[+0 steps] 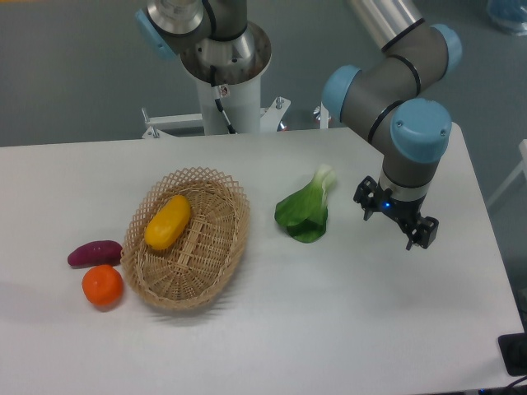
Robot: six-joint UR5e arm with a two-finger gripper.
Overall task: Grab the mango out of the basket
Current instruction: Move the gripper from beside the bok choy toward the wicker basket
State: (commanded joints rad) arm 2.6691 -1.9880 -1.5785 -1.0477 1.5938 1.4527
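- Mango (168, 221) lies inside the basket (216, 271), in its upper-left part, resting on the woven floor and close to the rim on that side.
- Its long axis runs diagonally, from lower left to upper right in the picture.
- Tool (394, 223) hangs over the right part of the table (346, 321), well apart from the basket; the mango lies far to its left in the view.
- Tool fingers look parted with nothing between them, though they are small and dark, so the gap is hard to judge.
- Bok choy (306, 211) lies between tool and basket, so a low straight sweep would cross it.
- Sweet potato (94, 253) and tangerine (102, 285) sit just outside the basket's left edge, beyond the mango.
- Room above the mango looks open; the nearby rim leaves little clearance on its left.
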